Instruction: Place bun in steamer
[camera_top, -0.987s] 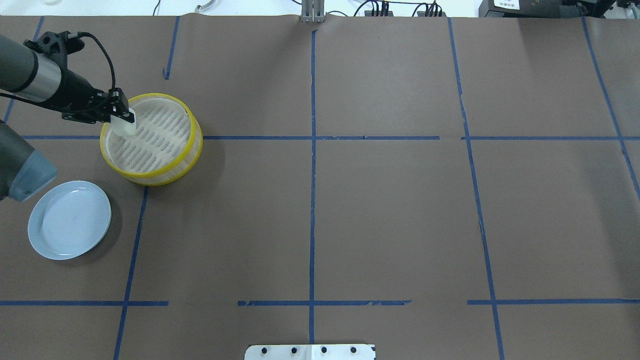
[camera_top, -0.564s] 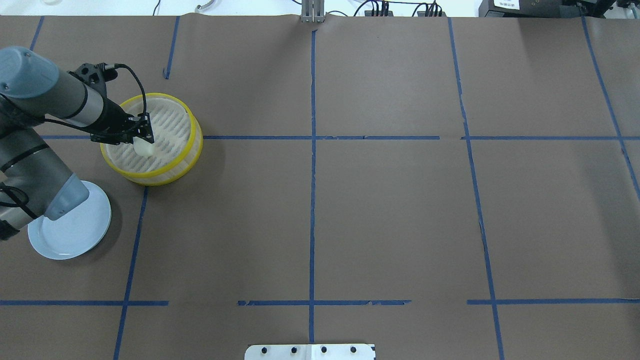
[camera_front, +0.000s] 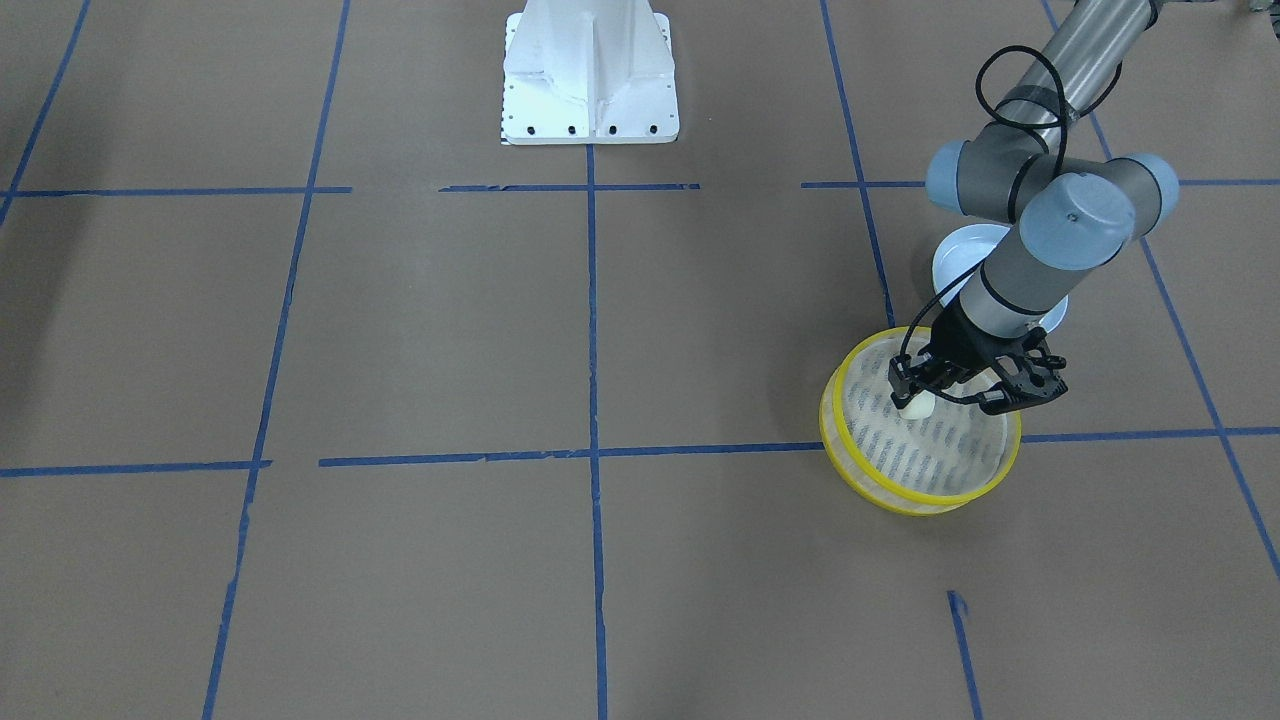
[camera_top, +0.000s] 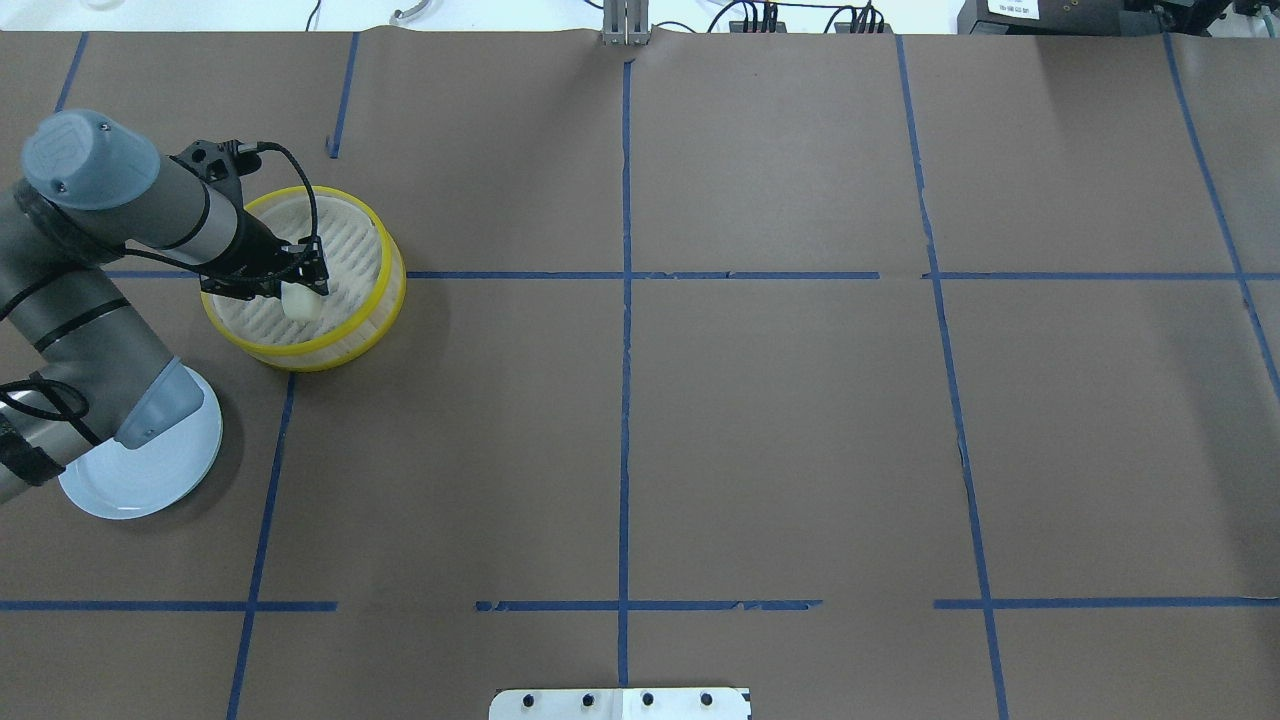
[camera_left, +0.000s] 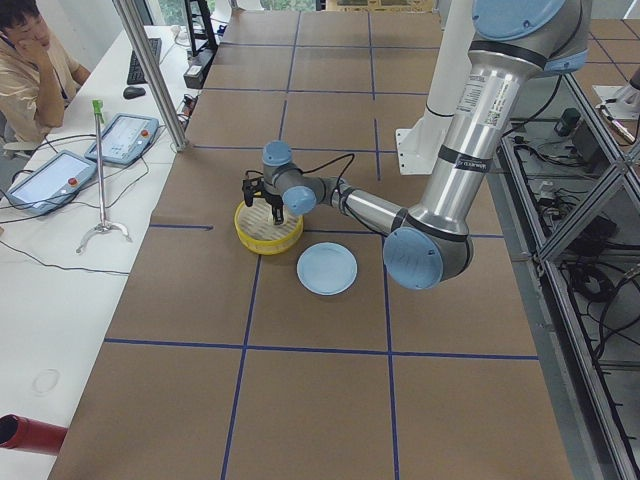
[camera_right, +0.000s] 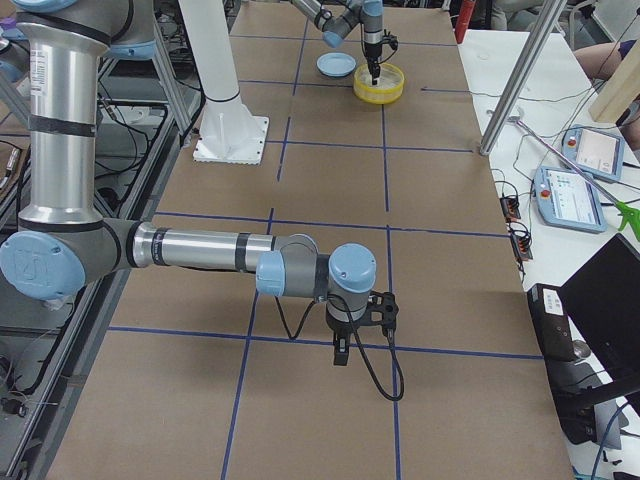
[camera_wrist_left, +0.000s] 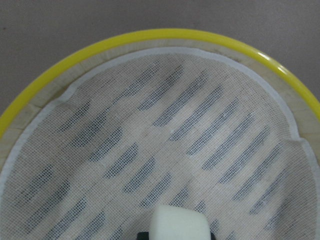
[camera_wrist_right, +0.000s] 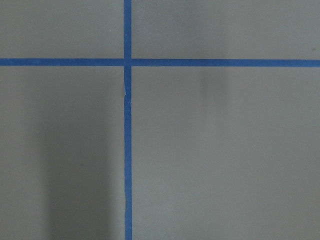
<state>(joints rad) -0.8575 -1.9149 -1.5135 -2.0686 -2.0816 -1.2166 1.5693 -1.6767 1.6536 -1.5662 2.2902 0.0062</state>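
Your robot's left arm (camera_top: 80, 330) and right arm (camera_right: 195, 250) are silver-grey tubes joined by rounded pale blue-grey caps (camera_top: 85, 150) dotted with small screws. A thin black cable (camera_top: 311, 200) loops to the black left gripper (camera_top: 302, 292).

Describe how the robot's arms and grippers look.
Both arms are silver-grey tubes with pale blue-grey joint caps. The left arm ends in a black left gripper, a black cable arching off its wrist. The right arm carries a matching right gripper and looped cable.
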